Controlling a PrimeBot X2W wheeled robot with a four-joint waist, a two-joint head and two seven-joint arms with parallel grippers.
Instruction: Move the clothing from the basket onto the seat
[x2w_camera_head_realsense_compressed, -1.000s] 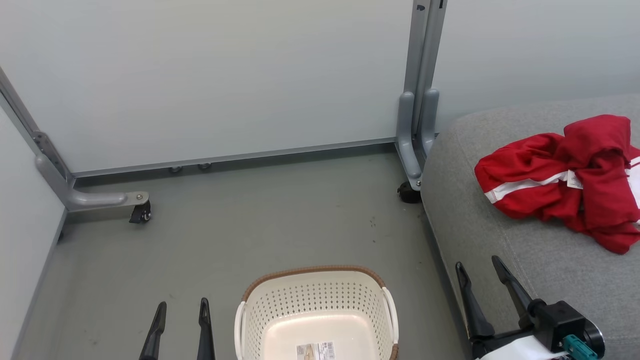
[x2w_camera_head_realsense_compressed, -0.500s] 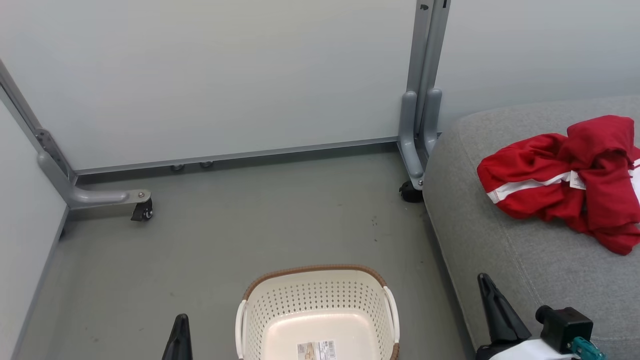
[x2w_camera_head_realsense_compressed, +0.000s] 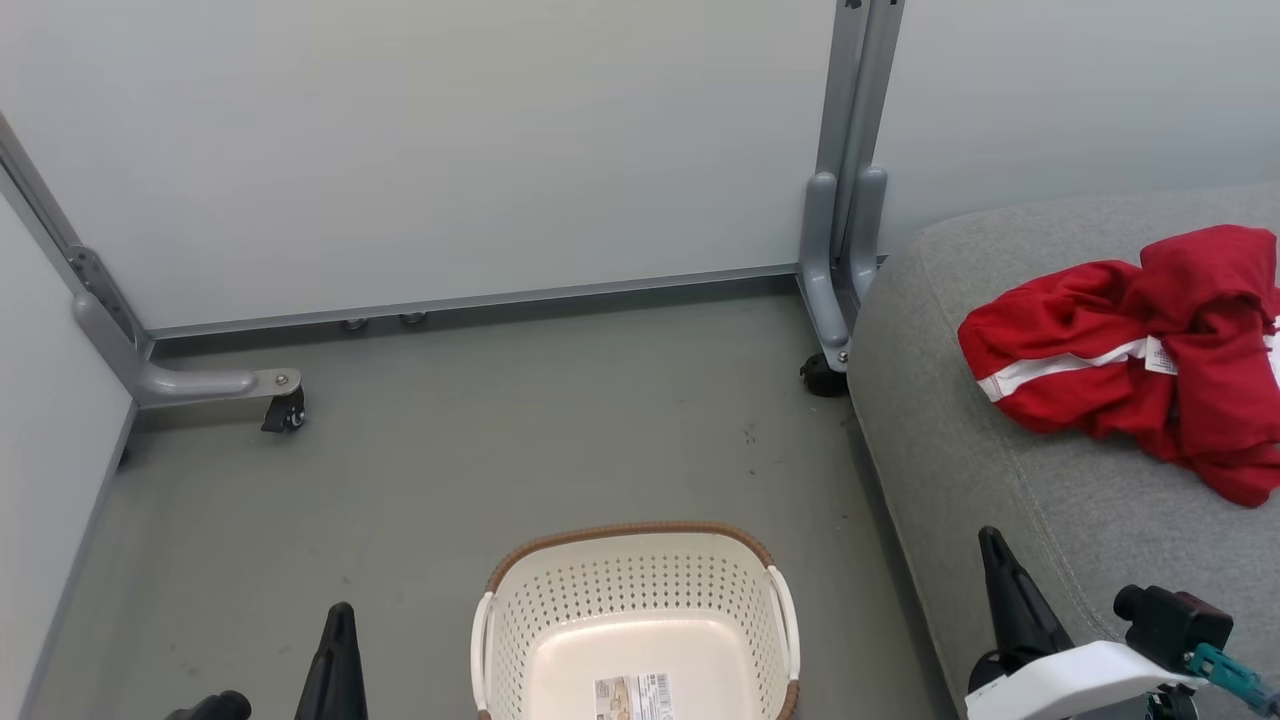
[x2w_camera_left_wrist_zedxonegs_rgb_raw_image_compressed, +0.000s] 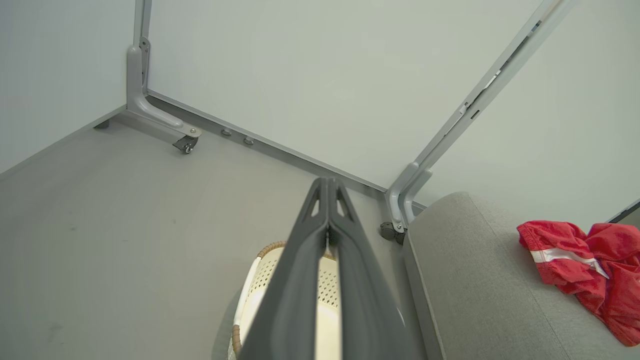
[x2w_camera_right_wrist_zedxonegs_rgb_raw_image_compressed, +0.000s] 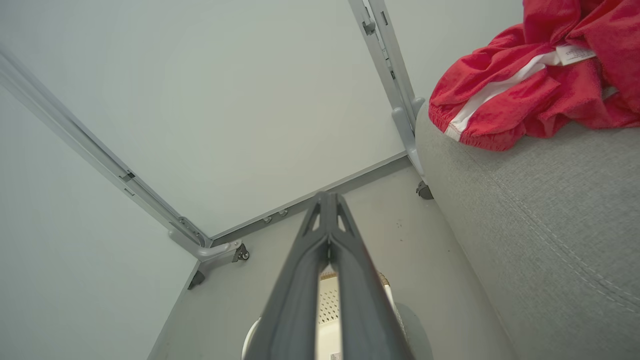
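Looking along your left claw (x2w_camera_left_wrist_zedxonegs_rgb_raw_image_compressed: 327, 186), you see its two fingers pressed together at the tips, with just a thin slit lower down and nothing held between them. From the head, that claw stands as one dark blade at the bottom edge, pointing up, over the floor (x2w_camera_head_realsense_compressed: 500, 450) just left of the basket (x2w_camera_head_realsense_compressed: 630, 530).

Your right claw (x2w_camera_right_wrist_zedxonegs_rgb_raw_image_compressed: 327, 197) is the same: fingers closed tip to tip, gripping nothing. From the head it shows edge-on at the lower right, a single dark blade pointing up and leaning slightly left, in front of the near edge of the seat (x2w_camera_head_realsense_compressed: 960, 450). Below it sits the pale wrist shell (x2w_camera_head_realsense_compressed: 1070, 680), with a black block (x2w_camera_head_realsense_compressed: 1170, 620) and a teal plug (x2w_camera_head_realsense_compressed: 1215, 665) to its right.

The basket stands on the floor between the two claws, with a sticker (x2w_camera_head_realsense_compressed: 632, 697) on its bare bottom. The seat takes the right side, near the basket but apart from it. The clothing (x2w_camera_head_realsense_compressed: 1110, 370) lies in a crumpled heap on top of the seat, at the right edge of the head view, a white stripe (x2w_camera_head_realsense_compressed: 1060, 368) and a small white label (x2w_camera_head_realsense_compressed: 1160, 355) showing, well apart from both claws and from the basket. Behind stand pale panels (x2w_camera_head_realsense_compressed: 450, 150); a caster (x2w_camera_head_realsense_compressed: 822, 378) sits just beside the seat's far corner.
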